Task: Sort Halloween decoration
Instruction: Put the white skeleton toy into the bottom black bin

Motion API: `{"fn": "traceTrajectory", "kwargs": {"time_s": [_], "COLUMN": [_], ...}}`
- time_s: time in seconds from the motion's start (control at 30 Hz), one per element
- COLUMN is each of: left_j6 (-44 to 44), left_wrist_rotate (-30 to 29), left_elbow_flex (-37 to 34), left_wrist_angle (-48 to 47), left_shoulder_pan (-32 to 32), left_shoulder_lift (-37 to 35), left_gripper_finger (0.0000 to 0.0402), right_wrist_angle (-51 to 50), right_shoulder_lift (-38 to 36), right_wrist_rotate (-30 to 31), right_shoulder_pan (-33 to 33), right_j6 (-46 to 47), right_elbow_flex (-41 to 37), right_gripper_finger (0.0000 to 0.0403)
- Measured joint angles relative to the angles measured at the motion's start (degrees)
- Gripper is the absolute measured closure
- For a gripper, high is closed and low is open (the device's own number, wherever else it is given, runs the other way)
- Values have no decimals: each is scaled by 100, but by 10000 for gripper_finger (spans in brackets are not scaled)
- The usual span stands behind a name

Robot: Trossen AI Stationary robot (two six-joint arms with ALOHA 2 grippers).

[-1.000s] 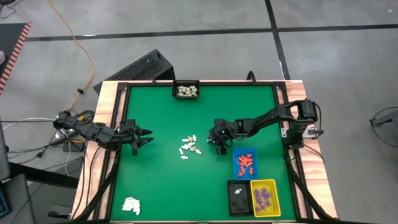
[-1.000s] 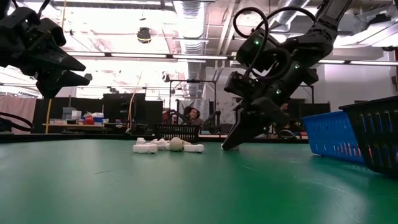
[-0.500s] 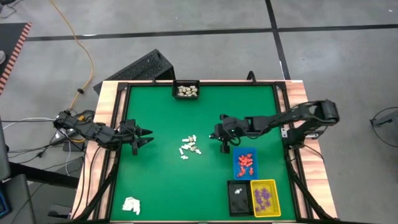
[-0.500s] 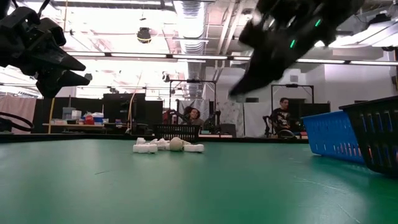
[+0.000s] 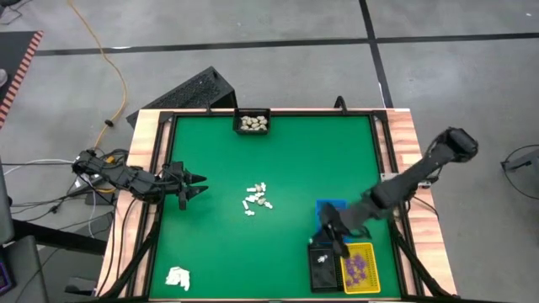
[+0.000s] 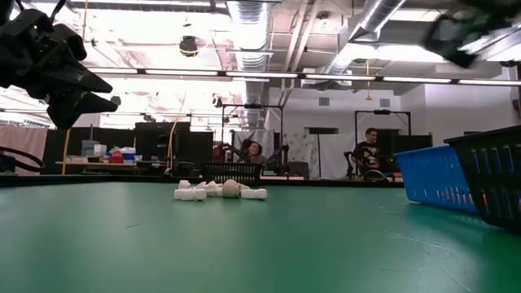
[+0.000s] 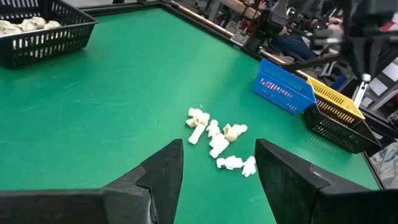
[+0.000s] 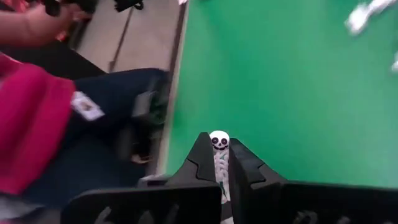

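A: What lay on the green table (image 5: 219, 244) at that moment?

B: Four small trays. A black tray (image 5: 253, 123) of cream pieces sat at the far edge. Near the right front corner stood a blue tray (image 5: 330, 206), a yellow tray (image 5: 358, 268) of purple pieces and a black bin (image 5: 320, 267) side by side. A white paper wad (image 5: 178, 277) lay at the left front corner.

A: And the arms?

B: The left arm waited at the table's left edge, its left gripper (image 7: 214, 163) partly open and empty, aimed at the pile. The right arm reached in from the right edge, its right gripper (image 5: 335, 239) high over the blue tray and black bin.

A: What of that pincer?

B: Clenched on a skeleton figurine (image 8: 219, 148). The wrist view showed both fingers (image 8: 200, 163) pressed against the white body, the skull poking out above the tips.

A: The rest of the decoration?

B: A loose pile of white and cream pieces (image 5: 256, 199) sat mid-table, well apart from both grippers
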Motion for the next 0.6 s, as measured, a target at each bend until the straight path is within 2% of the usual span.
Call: {"fn": "traceTrajectory", "kwargs": {"time_s": [0.2,0.3,0.43,0.6], "left_j6": [-1,-1,1,0], "left_wrist_rotate": [-17,-16,-16,-16], "left_elbow_flex": [0,0,0,0], "left_wrist_angle": [-1,-2,-2,-2], "left_shoulder_pan": [-1,-1,-1,-1], "left_shoulder_lift": [1,1,1,1], "left_gripper_finger": [213,213,213,213], "right_wrist_angle": [-12,7,-3,-35], "right_shoulder_lift": [434,736,1123,1407], "right_wrist_rotate": [718,781,747,670], "right_shoulder_pan": [998,1231,1313,1295], "right_j6": [1532,2046,2400,2393], "right_elbow_flex": [0,4,4,54], "right_gripper_finger": [388,388,388,387]}}
